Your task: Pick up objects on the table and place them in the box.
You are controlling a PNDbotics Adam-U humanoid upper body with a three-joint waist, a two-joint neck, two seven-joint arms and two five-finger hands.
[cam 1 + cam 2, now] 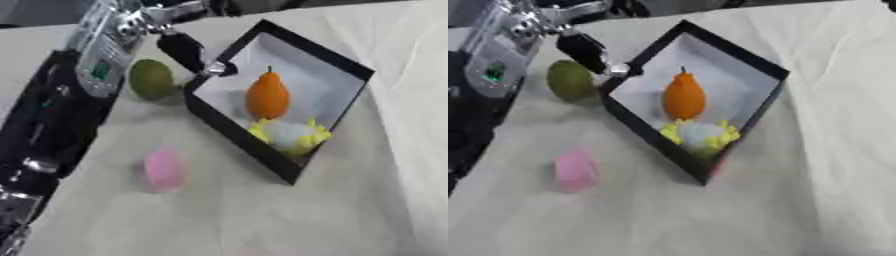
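Note:
A black box [234, 134] with a white floor stands askew on the cloth. Inside it an orange pear [267, 96] stands upright, with a yellow and white thing [289, 134] in the near corner. On the cloth just left of the box lies a green round fruit [151, 79]. A pink block [164, 169] lies nearer, below the fruit. My left hand [109, 47] hangs above the green fruit, open. One straight black finger [182, 50] reaches to the box's left corner. It holds nothing. My right hand shows in no view.
My left arm [44, 130] runs down the left edge of the view. The table is covered by a pale cloth [262, 215], which spreads bare in front and to the right of the box.

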